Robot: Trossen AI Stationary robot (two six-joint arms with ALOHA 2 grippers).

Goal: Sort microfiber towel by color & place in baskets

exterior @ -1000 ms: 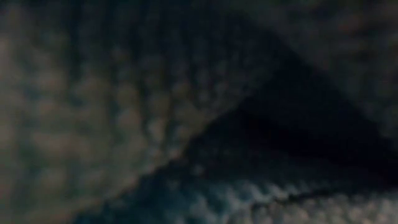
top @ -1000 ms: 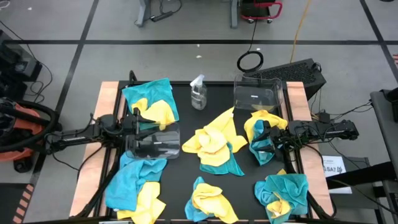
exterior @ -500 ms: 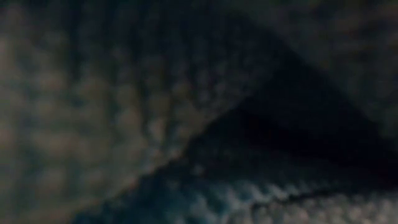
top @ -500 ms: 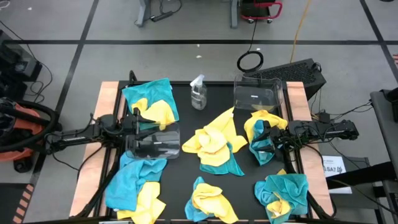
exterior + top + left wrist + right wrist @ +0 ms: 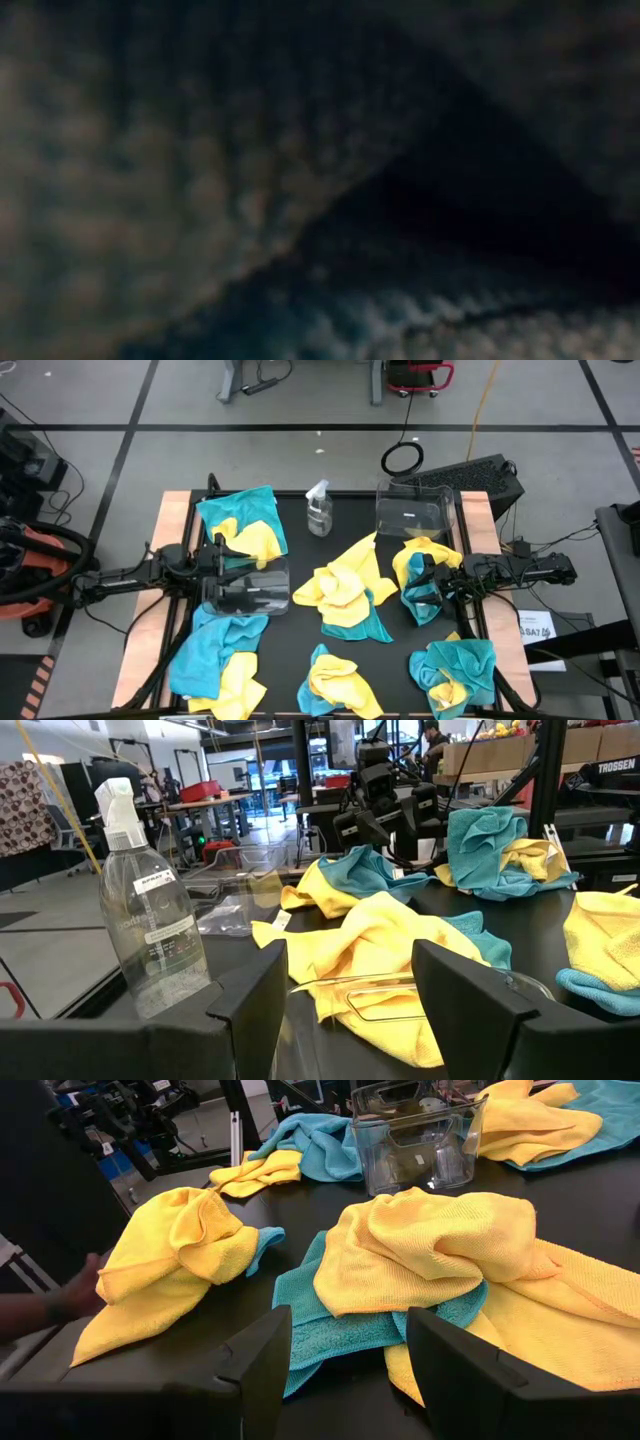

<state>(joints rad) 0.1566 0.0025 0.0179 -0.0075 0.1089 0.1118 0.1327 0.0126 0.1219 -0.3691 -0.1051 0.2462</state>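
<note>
We see the left gripper point(image 5: 222, 555) open just over the near bin point(image 5: 246, 588), and the right gripper point(image 5: 425, 582) open above a teal towel point(image 5: 420, 600).

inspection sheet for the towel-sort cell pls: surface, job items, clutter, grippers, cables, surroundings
Surface: black table top, mostly covered.
Job's things: yellow and teal towels in mixed heaps, biggest in the centre; none in a basket. One clear basket by the left arm, the other clear basket at the far right.
Clutter: spray bottle, upright at the far edge.
Grippers: left gripper open, empty, at its basket; right gripper open, empty, well above the towels at the right.
Cables: coiled cable on the floor.
Surroundings: low camera blocked by cloth; a hand at the table edge.
</note>
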